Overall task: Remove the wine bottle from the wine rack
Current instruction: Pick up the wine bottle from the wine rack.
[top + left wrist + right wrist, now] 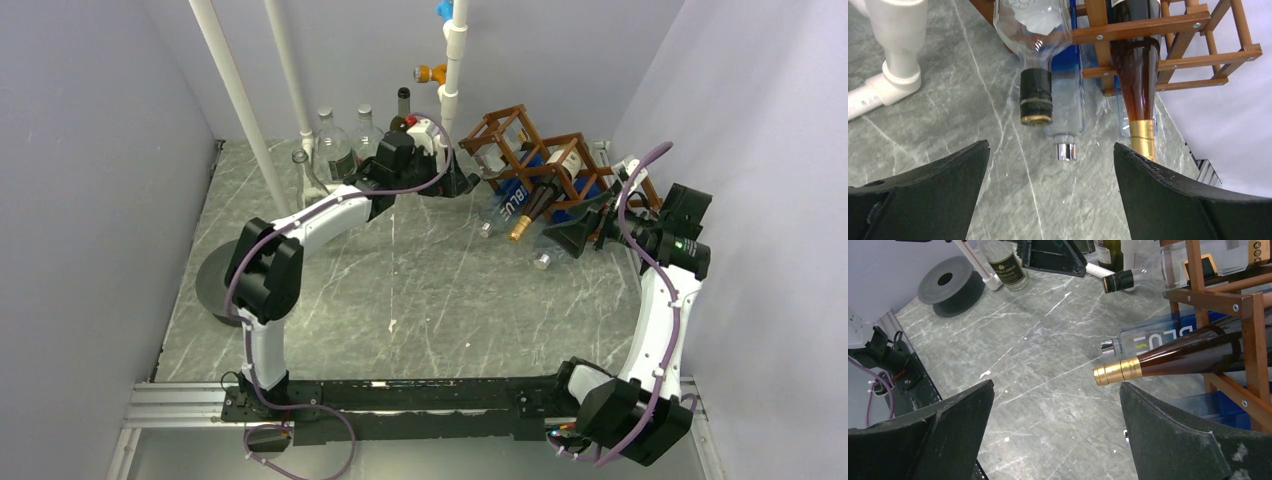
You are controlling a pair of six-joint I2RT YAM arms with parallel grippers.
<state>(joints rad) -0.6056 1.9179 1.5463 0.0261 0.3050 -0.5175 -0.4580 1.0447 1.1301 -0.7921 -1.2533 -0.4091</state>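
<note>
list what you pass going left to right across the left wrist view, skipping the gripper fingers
white pipe fitting → black-capped clear bottle → silver-capped blue bottle → gold-foiled wine bottle

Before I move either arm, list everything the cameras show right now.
wine rack: one, brown wood, table's far right
wine bottle: one, dark with gold foil, lying in rack
black-capped bottle: one, clear, lying in rack
blue-tinted bottles: two, clear, low in rack
standing bottles: four, three clear, one dark, table's back
pipes: three, white, back
spool: one, black, table's left
table: one, grey marble, under everything
left gripper: one, black, open, facing rack
right gripper: one, black, open, near wine bottle's neck
</note>
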